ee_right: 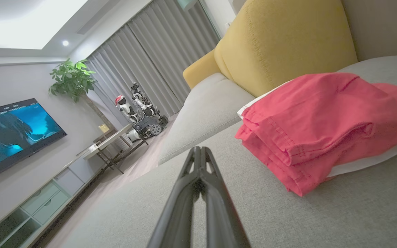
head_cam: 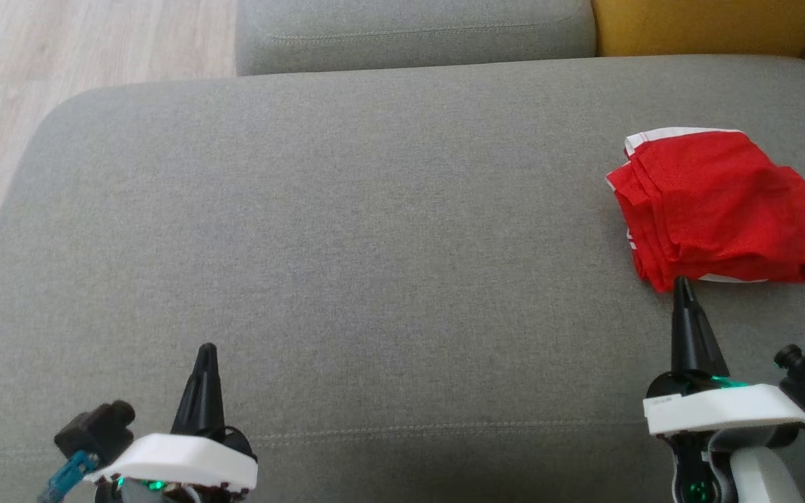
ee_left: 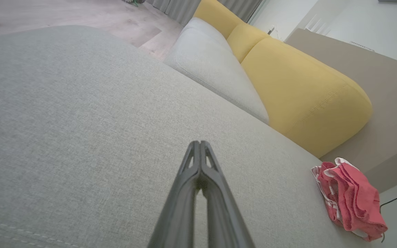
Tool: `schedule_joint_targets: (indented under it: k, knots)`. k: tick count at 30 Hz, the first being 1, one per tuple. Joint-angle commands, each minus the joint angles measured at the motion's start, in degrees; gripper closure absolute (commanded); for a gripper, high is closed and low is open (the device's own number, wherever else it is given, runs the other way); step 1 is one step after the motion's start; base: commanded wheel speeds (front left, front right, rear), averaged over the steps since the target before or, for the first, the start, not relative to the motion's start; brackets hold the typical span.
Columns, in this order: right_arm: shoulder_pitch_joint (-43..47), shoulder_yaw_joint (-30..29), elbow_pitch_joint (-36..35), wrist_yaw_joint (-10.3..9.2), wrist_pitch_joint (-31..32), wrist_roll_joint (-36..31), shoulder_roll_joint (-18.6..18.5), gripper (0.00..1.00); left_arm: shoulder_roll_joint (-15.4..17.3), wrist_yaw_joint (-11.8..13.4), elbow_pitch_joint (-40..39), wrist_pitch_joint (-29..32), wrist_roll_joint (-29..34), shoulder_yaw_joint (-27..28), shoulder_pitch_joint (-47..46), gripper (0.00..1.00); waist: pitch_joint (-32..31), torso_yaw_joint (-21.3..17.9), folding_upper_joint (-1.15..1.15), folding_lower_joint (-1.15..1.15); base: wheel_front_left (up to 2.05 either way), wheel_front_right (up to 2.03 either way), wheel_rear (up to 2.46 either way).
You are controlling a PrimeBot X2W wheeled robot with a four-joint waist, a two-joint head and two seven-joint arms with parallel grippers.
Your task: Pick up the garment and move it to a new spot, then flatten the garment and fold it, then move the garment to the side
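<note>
Garment: red cloth with white edges, folded into a small, thick pile.
Where the garment is: on the gray seat, far over on the robot's right side, close to the seat's right end. Nothing holds it.
Left gripper: low on the left, over bare seat, well apart from the garment.
Left jaws: the two dark fingers are pressed together, and there is nothing between them.
Right gripper: low on the right. Its tip points at the near corner of the garment and is just beside it.
Right jaws: pressed together too, with no cloth in them. In the right wrist view a bit of gray seat shows between the tip and the red pile.
Seat: big, flat and gray, with a seam along its near edge.
Gray cushion: behind the seat, in the middle.
Yellow cushion: behind the seat, next to the gray cushion, on the garment's side.
Floor: pale wood, past the seat's left end.
Room in the right wrist view: a TV glows blue on the wall. A leafy plant stands near long gray curtains. A small robot sits by the curtains.
</note>
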Motion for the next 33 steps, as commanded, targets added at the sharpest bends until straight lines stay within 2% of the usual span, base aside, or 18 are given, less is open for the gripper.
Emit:
schedule_joint_targets:
  k: [1,33]
  knots:
    - [-2.74,-0.3,-2.02,0.09,0.54,2.1,-0.82,1.0,0.72,-0.78,-1.33,0.45,-1.82,1.22,-3.16,1.0,0.0,-0.04,0.0,0.0,0.0,0.0,0.0]
    - [-2.99,-3.46,-2.07,0.19,4.94,23.12,-1.18,1.0,1.26,-4.14,1.6,5.09,-20.88,5.15,-6.1,1.0,0.1,-0.72,0.0,0.0,0.0,0.0,0.0]
